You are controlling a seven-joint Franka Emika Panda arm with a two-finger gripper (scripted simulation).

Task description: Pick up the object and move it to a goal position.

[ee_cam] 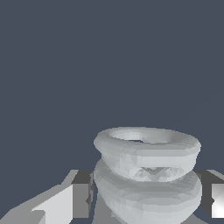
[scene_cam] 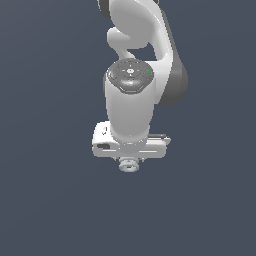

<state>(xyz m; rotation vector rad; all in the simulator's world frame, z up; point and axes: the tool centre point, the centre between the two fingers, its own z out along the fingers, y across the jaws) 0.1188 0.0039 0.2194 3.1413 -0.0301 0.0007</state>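
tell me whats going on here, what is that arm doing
A white robot arm in a simulation is working on a small pale grey ringed piece. In the exterior view the piece peeks out just under the gripper. In the wrist view the piece sits between the two fingers, which stand close on either side. Whether they are actually squeezing it cannot be told. No goal marker shows, only a plain dark blue-grey background.
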